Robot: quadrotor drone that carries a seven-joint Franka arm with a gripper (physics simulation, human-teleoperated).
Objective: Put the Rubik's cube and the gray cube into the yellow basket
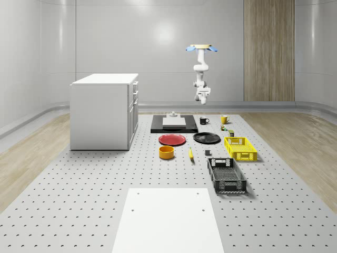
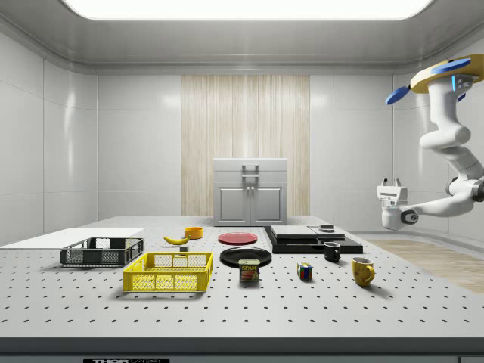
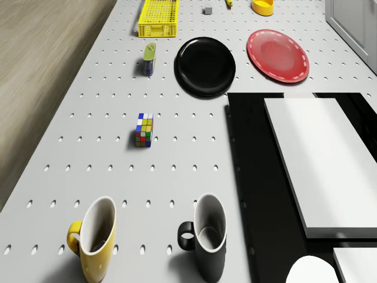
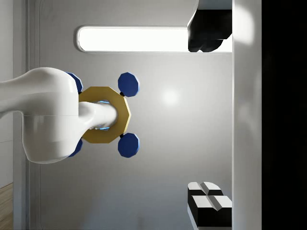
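- While the drone (image 1: 201, 48) hovers high in the upper middle of the whole-scene view, over the far end of the table (image 1: 79, 211), the gripper (image 2: 392, 184) hangs in the air at the right of the side view. It is well above the tabletop and holds nothing.
- Its fingers (image 4: 208, 206) stand wide apart and point up toward the drone's body.
- The arm (image 2: 446, 144) bends down from the drone at the side view's upper right edge.
- Below the gripper, a black mug (image 2: 332, 251) and a yellow mug (image 2: 362, 270) stand upright near each other.
- The Rubik's cube (image 2: 304, 271) rests on the table just left of the yellow mug in the side view, with a food can (image 2: 249, 271) further left.
- The yellow basket (image 2: 169, 272) sits at the lower left of the side view, well apart from the Rubik's cube.
- The gray cube (image 3: 207, 10) lies on the table near the yellow basket, outside it.
- A black plate (image 1: 206, 138) and a red plate (image 1: 172, 139) lie side by side in the middle of the whole-scene view.
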